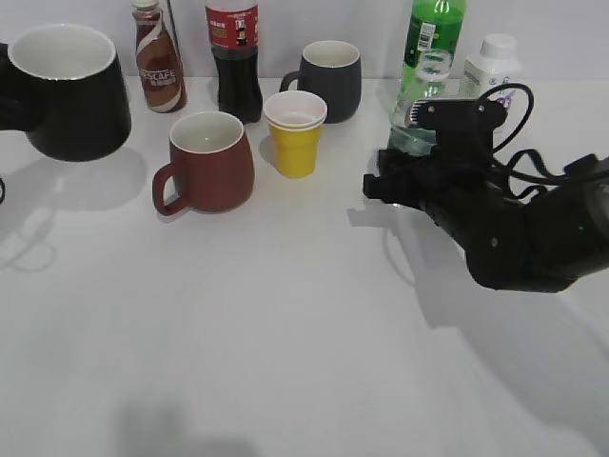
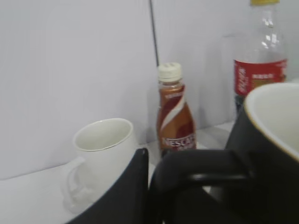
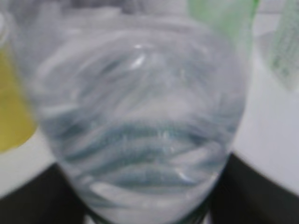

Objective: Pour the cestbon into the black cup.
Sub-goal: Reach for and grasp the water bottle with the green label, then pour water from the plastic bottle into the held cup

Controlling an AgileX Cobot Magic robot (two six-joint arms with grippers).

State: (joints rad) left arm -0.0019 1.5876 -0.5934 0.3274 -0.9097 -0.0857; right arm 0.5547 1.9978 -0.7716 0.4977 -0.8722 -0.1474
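The black cup (image 1: 67,90) hangs above the table at the far left, its shadow below it. My left gripper (image 1: 6,112) is shut on its loop handle. In the left wrist view the cup (image 2: 273,140) fills the right side and my left gripper (image 2: 149,179) clamps the handle. The cestbon (image 1: 419,95) stands at the back right, a clear ribbed bottle. My right gripper (image 1: 385,181) is closing on its lower body. In the right wrist view the cestbon (image 3: 140,107) fills the frame between the fingers of my right gripper (image 3: 147,217).
A reddish-brown mug (image 1: 209,162), stacked yellow cups (image 1: 295,133), a dark-grey mug (image 1: 328,81), a Nescafe bottle (image 1: 159,62) and a cola bottle (image 1: 234,57) stand at the back. A green soda bottle (image 1: 445,14) and a white bottle (image 1: 493,62) are behind the cestbon. A white mug (image 2: 103,144) stands near the left gripper.
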